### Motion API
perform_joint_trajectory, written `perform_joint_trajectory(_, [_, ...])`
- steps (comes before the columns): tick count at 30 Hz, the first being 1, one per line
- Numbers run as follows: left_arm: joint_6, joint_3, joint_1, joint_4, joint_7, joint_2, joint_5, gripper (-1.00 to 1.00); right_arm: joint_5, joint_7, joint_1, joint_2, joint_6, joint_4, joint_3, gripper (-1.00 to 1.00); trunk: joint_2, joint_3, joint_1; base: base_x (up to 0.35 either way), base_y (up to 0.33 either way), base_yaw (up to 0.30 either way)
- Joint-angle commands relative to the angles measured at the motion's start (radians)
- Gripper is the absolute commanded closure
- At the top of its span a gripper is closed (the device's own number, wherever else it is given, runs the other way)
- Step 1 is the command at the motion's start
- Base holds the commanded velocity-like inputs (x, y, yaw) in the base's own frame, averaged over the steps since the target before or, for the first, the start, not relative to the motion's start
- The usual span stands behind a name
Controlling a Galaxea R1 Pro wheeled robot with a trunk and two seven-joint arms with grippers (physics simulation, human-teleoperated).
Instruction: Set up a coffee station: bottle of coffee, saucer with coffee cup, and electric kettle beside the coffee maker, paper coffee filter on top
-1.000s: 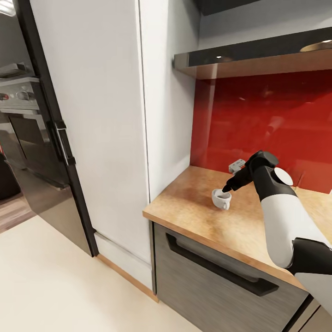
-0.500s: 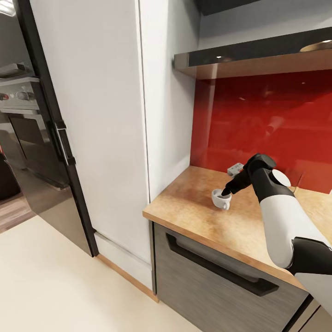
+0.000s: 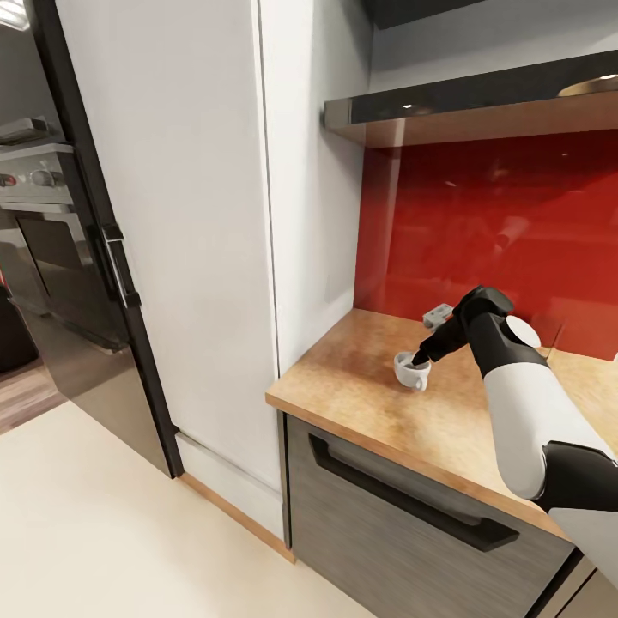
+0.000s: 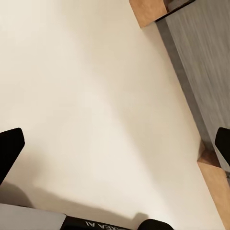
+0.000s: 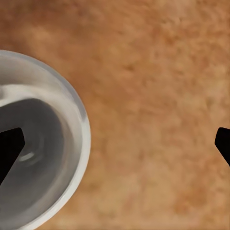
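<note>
While upright on the kitchen countertop (image 3: 360, 386), tiny white coffee cup (image 3: 411, 370), right end effector (image 3: 420, 353) spread wide, gripping nothing.

Glossy red backsplash (image 3: 489, 223), tall white cabinet (image 3: 172, 215), cream floor (image 3: 94, 524), grey drawer front (image 3: 403, 532)

1. The right arm (image 3: 524, 412) reaches forward and down from the lower right of the head view, white forearm leading to a black wrist.
2. The right gripper (image 3: 421, 356) points steeply down, its fingers (image 5: 10, 148) spread wide apart.
3. The left gripper (image 4: 115, 143) faces downward, its fingers (image 4: 9, 148) also spread wide, holding nothing.
</note>
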Motion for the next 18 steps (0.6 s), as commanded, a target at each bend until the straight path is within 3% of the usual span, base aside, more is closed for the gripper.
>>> perform_joint_trajectory(1, [-0.003,0.008,-0.001,0.002,-0.004,0.000,-0.006,-1.00,0.007,0.008,-0.001,0.000,0.005,-0.001,-0.002,-1.00,-0.001,-0.001,0.000,0.000,0.000,0.000])
perform_joint_trajectory(18, [-0.003,0.008,-0.001,0.002,-0.004,0.001,-0.006,-1.00,0.007,-0.022,-0.001,0.000,-0.039,0.032,-0.003,-1.00,-0.001,-0.001,0.000,0.000,0.000,0.000])
